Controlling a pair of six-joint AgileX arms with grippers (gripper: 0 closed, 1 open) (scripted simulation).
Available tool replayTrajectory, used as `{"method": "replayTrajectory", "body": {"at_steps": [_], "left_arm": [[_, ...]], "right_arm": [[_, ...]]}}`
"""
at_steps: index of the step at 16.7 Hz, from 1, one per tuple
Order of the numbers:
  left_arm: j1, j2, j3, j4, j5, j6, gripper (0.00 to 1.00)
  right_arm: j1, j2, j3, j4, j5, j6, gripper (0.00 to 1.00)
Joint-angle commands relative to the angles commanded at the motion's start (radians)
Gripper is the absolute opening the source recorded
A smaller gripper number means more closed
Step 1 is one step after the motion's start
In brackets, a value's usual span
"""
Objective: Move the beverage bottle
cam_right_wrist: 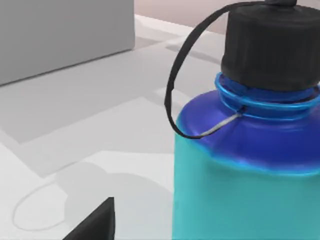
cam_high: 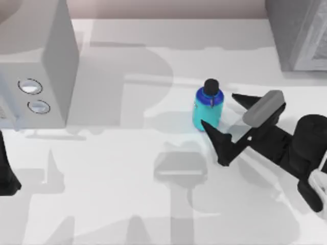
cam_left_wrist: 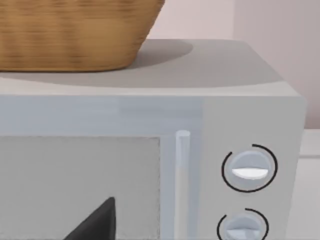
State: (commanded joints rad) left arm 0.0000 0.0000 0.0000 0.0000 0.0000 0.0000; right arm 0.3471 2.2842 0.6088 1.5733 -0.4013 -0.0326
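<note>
1. The beverage bottle (cam_high: 208,109) stands upright on the table, well right of the microwave (cam_high: 38,66).
2. The right gripper (cam_high: 222,120), jaws spread, sits just beside it, right of it.
3. Likely rigid, light, smooth-walled: grasp the cyan body below the shoulder, not the cap.
4. The left arm (cam_high: 6,173) is parked below the microwave.

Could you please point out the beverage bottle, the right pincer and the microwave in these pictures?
beverage bottle (cam_high: 207,111): top view, on its cyan body.
right pincer (cam_high: 225,115): top view, midway between its open black fingertips, beside the bottle.
microwave (cam_left_wrist: 240,75): left wrist view, on its grey top panel.
</note>
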Motion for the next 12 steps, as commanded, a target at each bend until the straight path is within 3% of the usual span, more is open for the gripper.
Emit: {"method": "replayTrajectory", "body": {"at_steps": [5, 10, 12], "left_arm": [[0.000, 0.000, 0.000, 0.000, 0.000, 0.000, 1.00], [0.000, 0.000, 0.000, 0.000, 0.000, 0.000, 1.00], [0.000, 0.000, 0.000, 0.000, 0.000, 0.000, 1.00]], "right_arm": [[0.063, 0.052, 0.182, -0.128, 0.064, 0.007, 1.00], [0.068, 0.055, 0.191, -0.136, 0.068, 0.007, 1.00], [0.068, 0.055, 0.191, -0.136, 0.068, 0.007, 0.85]]}}
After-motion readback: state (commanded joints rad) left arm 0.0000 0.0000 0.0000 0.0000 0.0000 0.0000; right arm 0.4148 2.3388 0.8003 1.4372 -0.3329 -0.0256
